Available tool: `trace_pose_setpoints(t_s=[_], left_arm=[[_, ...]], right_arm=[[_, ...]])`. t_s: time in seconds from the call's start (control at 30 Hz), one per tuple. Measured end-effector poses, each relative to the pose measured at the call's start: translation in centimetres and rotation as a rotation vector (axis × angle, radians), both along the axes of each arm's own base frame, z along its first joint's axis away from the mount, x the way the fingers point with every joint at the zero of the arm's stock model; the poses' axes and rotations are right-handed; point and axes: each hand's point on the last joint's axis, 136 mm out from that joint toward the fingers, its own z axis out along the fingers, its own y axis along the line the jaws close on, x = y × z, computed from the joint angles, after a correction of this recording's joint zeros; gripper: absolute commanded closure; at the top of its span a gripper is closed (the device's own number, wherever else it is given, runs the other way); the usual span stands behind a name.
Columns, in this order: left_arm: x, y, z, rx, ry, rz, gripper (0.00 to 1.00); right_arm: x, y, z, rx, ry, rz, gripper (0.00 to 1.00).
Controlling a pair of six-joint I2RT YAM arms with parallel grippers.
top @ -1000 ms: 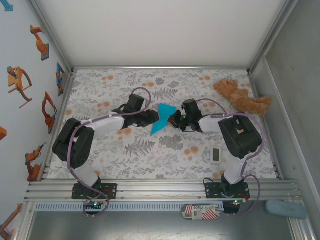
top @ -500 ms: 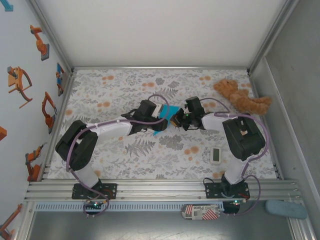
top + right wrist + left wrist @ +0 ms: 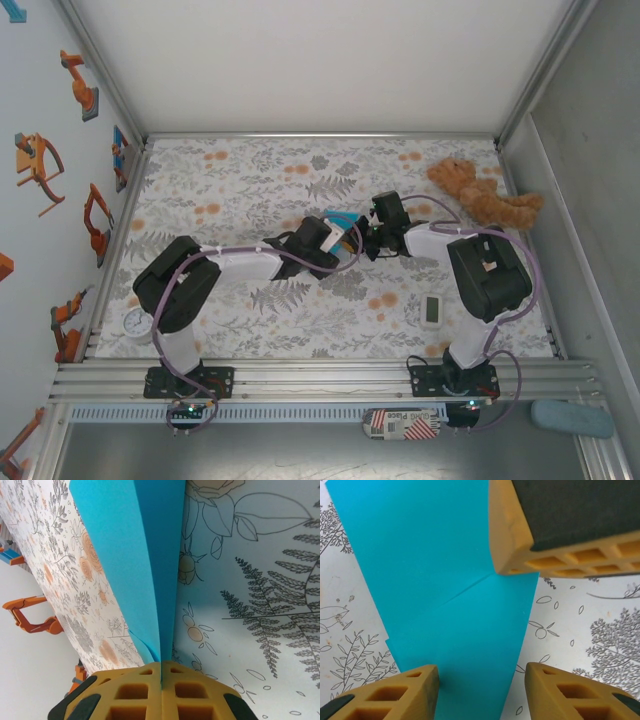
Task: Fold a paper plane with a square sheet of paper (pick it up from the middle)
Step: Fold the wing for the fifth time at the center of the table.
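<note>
Nearest the arm bases, a small white timer [image 3: 431, 310] is lying on the flowered tabletop [image 3: 230, 180], and it is serving here as the marker for everything else. Far to the left of the timer, at about the same depth, a round white dial [image 3: 137, 323] is peeking out beside the left arm's elbow. Farther back and to the left of the timer, the two arms are meeting near the middle of the tabletop. The left claw [image 3: 481, 674] is hanging over the sheet of paper [image 3: 435, 570] with its jaws standing well apart, gripping nothing. One yellow fingertip is overlapping the blue surface and the other is sitting just beside the paper's edge, though whether either is touching down is not clear. The paper, bright cyan-blue and partly folded, is lying between the two claws, back and left of the timer, with a diagonal crease running across it. The right claw [image 3: 161, 674] is pinching the paper, its jaws pressed together on the folded edge, and one flap is rising off the tabletop as the fold is running away from the fingertips. Farthest back, beyond the timer and slightly to its right, a brown teddy bear [image 3: 483, 194] is lying near the far corner.
</note>
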Motion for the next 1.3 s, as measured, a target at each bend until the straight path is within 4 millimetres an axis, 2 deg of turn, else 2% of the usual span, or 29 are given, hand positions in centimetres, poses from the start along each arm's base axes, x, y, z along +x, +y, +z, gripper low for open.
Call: trace_pose_setpoints(t_s=[0.3, 0.6, 0.8, 0.93, 1.03, 1.17, 1.3], left_arm=[[1.1, -0.4, 0.5, 0.002, -0.079, 0.010, 0.60], [0.9, -0.5, -0.1, -0.001, -0.081, -0.005, 0.68], [0.6, -0.7, -0.7, -0.001, -0.064, -0.017, 0.74], [0.3, -0.8, -1.0, -0.003, -0.055, -0.025, 0.76], [0.2, -1.0, -1.0, -0.018, -0.054, -0.029, 0.77], [-0.2, -1.0, -1.4, -0.027, -0.030, -0.037, 0.79], [-0.8, -1.4, -1.4, -0.056, 0.006, -0.049, 0.80]], right_arm=[[-0.1, -0.2, -0.1, -0.002, 0.025, -0.011, 1.00], [-0.2, -0.4, -0.2, -0.004, 0.040, -0.012, 1.00], [-0.4, -0.4, -0.2, 0.000, 0.053, -0.011, 0.87], [-0.3, -0.5, 0.0, 0.018, 0.062, -0.012, 0.69], [0.2, -1.4, 0.2, 0.019, 0.058, -0.029, 0.58], [1.3, -2.8, 1.3, 0.023, 0.015, -0.053, 0.51], [2.0, -4.3, 2.3, 0.002, -0.035, -0.063, 0.50]])
